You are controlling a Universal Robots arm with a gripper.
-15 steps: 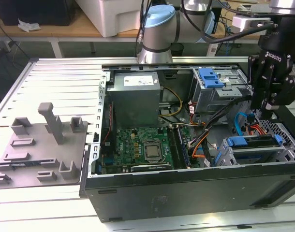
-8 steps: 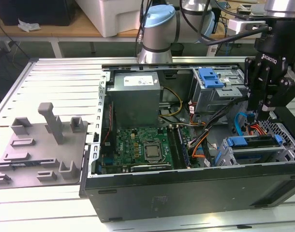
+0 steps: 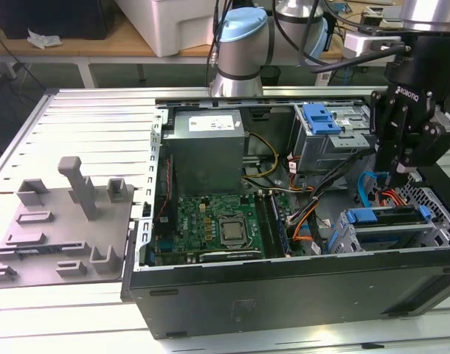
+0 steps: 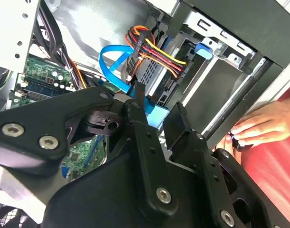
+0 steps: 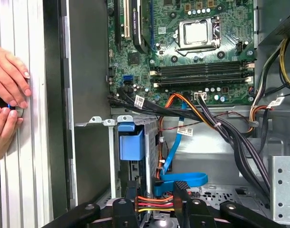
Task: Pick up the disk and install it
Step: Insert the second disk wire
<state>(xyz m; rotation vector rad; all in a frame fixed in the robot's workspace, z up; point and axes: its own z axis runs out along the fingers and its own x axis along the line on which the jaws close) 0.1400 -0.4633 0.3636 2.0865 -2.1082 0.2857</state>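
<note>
The disk [image 3: 387, 219] lies in the drive cage at the case's front corner, on the exterior view's right, framed by its blue bracket. In the first wrist view its blue bracket tab [image 5: 131, 142] sticks out of the cage. In the second wrist view the silver drive body [image 4: 152, 71] has red, yellow and orange power wires plugged into it. My black gripper [image 3: 397, 177] hangs just above that cage. Its fingers stand apart in both wrist views, open [image 4: 157, 102] [image 5: 154, 187], straddling the cable plugs and a blue data cable [image 5: 183, 179]. I see nothing clamped between them.
The open computer case [image 3: 284, 295] holds a motherboard [image 3: 217, 225], a grey power supply [image 3: 206, 147] and a second blue bracket [image 3: 321, 118] on the upper cage. A person's hands [image 5: 7, 95] hold a small dark device beyond the case's outer edge. A grey fixture [image 3: 63, 221] sits on the exterior view's left.
</note>
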